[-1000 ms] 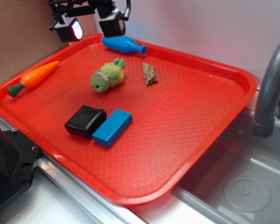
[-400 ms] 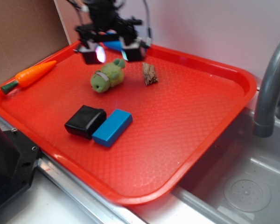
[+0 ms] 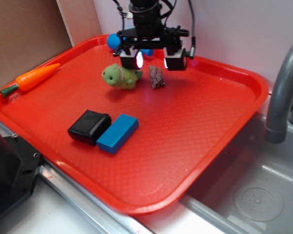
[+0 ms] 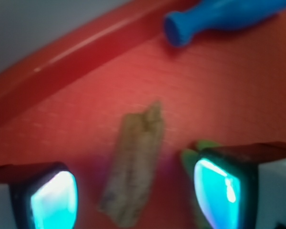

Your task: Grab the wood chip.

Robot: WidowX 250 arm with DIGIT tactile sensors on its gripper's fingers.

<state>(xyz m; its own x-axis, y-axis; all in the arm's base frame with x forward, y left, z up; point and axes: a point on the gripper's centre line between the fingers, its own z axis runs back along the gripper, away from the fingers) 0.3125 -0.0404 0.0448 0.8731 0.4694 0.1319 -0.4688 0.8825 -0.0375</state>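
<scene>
On a red plastic tray (image 3: pixel 224 126) beside a sink, the small rough brown wood chip (image 3: pixel 156 78) lies under the open gripper (image 3: pixel 152 59), likely light, stiff and best pinched across its narrow sides.

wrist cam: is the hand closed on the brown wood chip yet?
No: the hand is open, its two lit fingers standing apart on either side of the rough brown wood chip, which lies on the red plastic tray.

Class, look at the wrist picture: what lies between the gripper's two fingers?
The wood chip lies between the fingers of the open gripper on the red tray, seen plainly in the wrist view.
</scene>
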